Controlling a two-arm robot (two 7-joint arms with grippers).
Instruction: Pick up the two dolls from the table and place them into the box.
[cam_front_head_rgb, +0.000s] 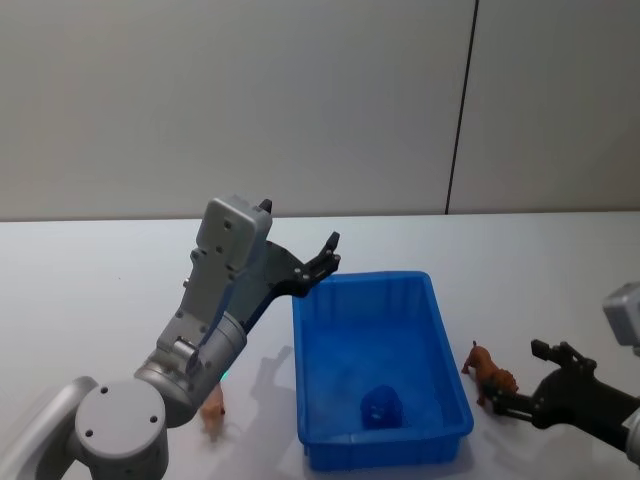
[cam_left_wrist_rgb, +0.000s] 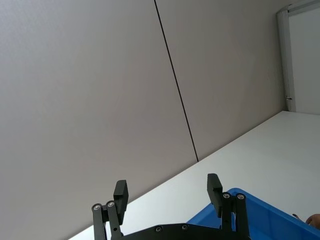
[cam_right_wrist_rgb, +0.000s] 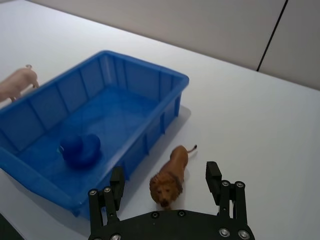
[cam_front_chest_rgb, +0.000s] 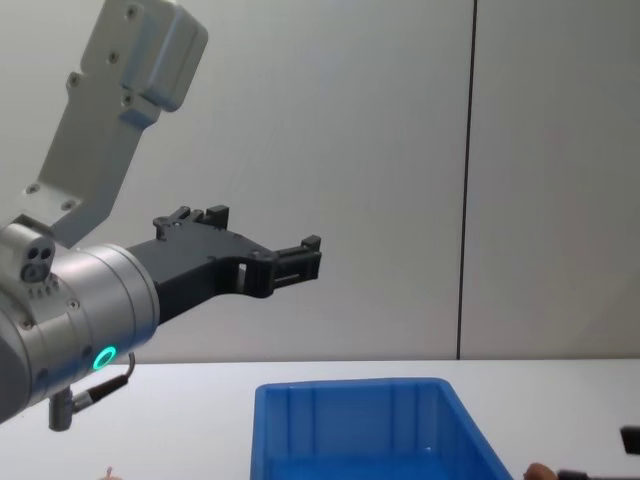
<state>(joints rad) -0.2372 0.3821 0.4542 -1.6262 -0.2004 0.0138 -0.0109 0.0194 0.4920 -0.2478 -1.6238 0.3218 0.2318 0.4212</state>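
The blue box (cam_front_head_rgb: 365, 279) stands on the white table (cam_front_head_rgb: 90, 290). A pale pink doll (cam_front_head_rgb: 212, 408) lies on the table left of the box, also seen past its wall (cam_right_wrist_rgb: 17, 82). A reddish-brown lion doll (cam_front_head_rgb: 490, 373) stands right of the box. My right gripper (cam_front_head_rgb: 520, 378) is low at the table, open, its fingers (cam_right_wrist_rgb: 214, 177) on either side of the lion (cam_right_wrist_rgb: 170, 176) without touching it. My left gripper (cam_front_head_rgb: 325, 258) hangs open and empty high above the box's far left corner (cam_left_wrist_rgb: 255, 212), shown from the side (cam_front_chest_rgb: 305, 262).
A small blue toy (cam_front_head_rgb: 380, 405) sits inside the box near its front wall (cam_right_wrist_rgb: 80, 149). Bare white tabletop spreads behind and to both sides of the box (cam_front_chest_rgb: 350, 385). A grey wall runs along the table's far edge.
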